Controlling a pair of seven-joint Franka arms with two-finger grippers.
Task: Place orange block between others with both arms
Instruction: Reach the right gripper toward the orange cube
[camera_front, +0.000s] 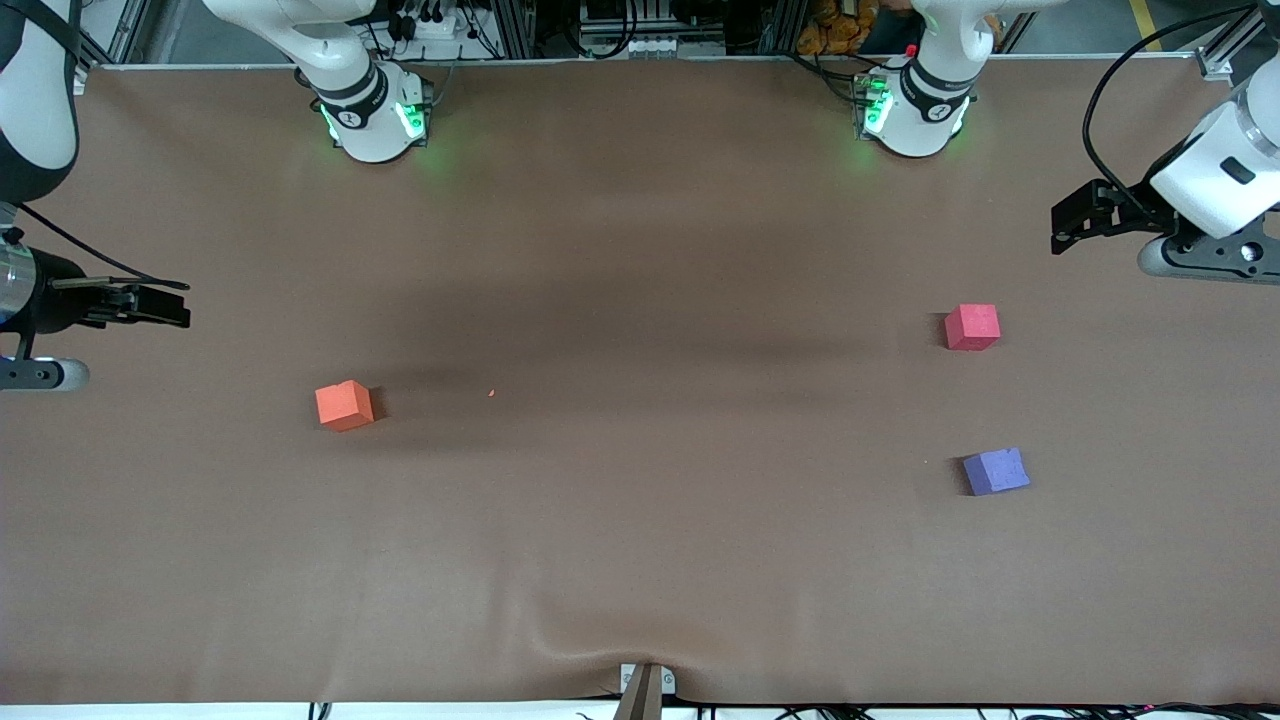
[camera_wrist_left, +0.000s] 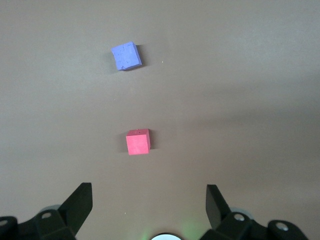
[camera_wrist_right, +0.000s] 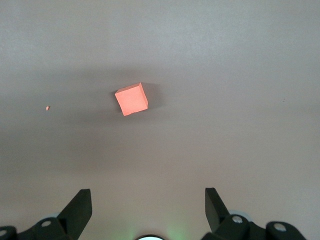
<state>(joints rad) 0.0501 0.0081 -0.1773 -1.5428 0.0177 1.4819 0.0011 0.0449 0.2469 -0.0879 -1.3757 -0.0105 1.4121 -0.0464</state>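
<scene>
The purple-blue cube (camera_front: 996, 471) lies nearest the front camera, toward the left arm's end of the brown table (camera_front: 640, 560), sitting slightly askew on the cloth. The pinkish-red cube (camera_front: 972, 327) rests farther from the camera than the purple-blue one, at the same end, with a bare gap of table between the two. The orange block (camera_front: 344, 405) lies well apart from both, toward the right arm's end, about midway in depth between them. A tiny orange crumb (camera_front: 491, 393) lies on the cloth beside it, toward the table's middle. The left gripper (camera_front: 1062, 228) hangs in the air at the left arm's edge of the table, its fingers spread wide and holding nothing; in the left wrist view the pinkish-red cube (camera_wrist_left: 138, 142) shows ahead of the gripper (camera_wrist_left: 149, 200), roughly centred between the two black fingers (camera_wrist_left: 80, 202) but clear of them, and the purple-blue cube (camera_wrist_left: 126, 55) shows further out along the same line. The right gripper (camera_front: 170, 303) hangs at the right arm's edge of the table, likewise wide open and empty. In the right wrist view the orange block (camera_wrist_right: 132, 99) sits ahead of that gripper (camera_wrist_right: 148, 200), turned at an angle, well short of contact with the fingers (camera_wrist_right: 79, 204), in line with the gap between them.
</scene>
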